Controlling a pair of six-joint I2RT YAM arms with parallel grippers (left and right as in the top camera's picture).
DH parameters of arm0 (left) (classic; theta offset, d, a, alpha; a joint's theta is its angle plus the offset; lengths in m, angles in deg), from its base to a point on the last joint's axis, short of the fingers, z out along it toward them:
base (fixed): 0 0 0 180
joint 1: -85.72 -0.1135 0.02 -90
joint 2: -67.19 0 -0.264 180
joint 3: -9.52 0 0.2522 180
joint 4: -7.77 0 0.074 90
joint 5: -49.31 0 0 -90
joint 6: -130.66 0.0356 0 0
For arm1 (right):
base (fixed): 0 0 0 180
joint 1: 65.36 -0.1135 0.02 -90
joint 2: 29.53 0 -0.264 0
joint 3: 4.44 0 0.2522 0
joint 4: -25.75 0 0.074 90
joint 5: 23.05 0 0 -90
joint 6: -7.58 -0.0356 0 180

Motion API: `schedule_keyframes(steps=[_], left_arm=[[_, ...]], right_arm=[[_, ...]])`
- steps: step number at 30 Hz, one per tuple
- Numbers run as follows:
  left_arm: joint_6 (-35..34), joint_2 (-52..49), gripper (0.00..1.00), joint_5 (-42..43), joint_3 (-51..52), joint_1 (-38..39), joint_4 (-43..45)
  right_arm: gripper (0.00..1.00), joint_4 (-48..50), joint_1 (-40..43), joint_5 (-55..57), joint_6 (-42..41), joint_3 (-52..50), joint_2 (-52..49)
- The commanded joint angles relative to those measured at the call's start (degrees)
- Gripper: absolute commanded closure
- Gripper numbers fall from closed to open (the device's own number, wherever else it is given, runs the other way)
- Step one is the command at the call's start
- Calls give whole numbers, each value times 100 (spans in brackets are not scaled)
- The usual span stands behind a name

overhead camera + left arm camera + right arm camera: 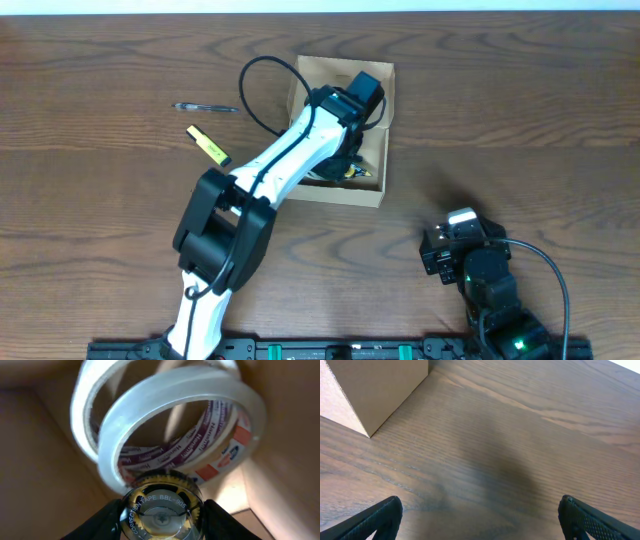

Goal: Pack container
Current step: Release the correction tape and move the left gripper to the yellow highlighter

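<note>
Inside container (pixel 320 72), gripped correction tape (pixel 162 512) cropped.

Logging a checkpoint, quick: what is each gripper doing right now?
Left gripper: fingers closed on a correction tape, down inside the box.
Right gripper: open, holding nothing, above the table.

The container (pixel 345 193) sits on the desk (pixel 100 230) toward 12 o'clock. The left hand (pixel 162 519) is inside it, with a correction-tape dispenser (pixel 162 510) between its fingers, just before two tape rolls (pixel 112 435). A pen (pixel 205 107) and a marker (pixel 208 145) lie at the container's 9 o'clock, the pen behind the marker. The right hand (pixel 450 243) is at its 5 o'clock, well apart.
</note>
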Motion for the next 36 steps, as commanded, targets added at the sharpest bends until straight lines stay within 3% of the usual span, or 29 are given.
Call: schedule_keyframes(steps=[1,5,14,22,27,36], left_arm=[[46,-153,46,13,-114,4,28],[46,-181,37,2,-114,4,81],[111,70,34,-164,-439,13,162],[584,1069,19,-1261,-680,-420,87],[1158,1517,3,-1598,-680,-1436,-385],[2844,1121,4,-647,-664,-3742,-734]], right_arm=[[1,9,37,37,-2,-22,35],[1,9,37,37,-2,-22,35],[1,9,37,37,-2,-22,35],[1,9,37,37,-2,-22,35],[1,9,37,37,-2,-22,35],[1,9,37,37,-2,-22,35]])
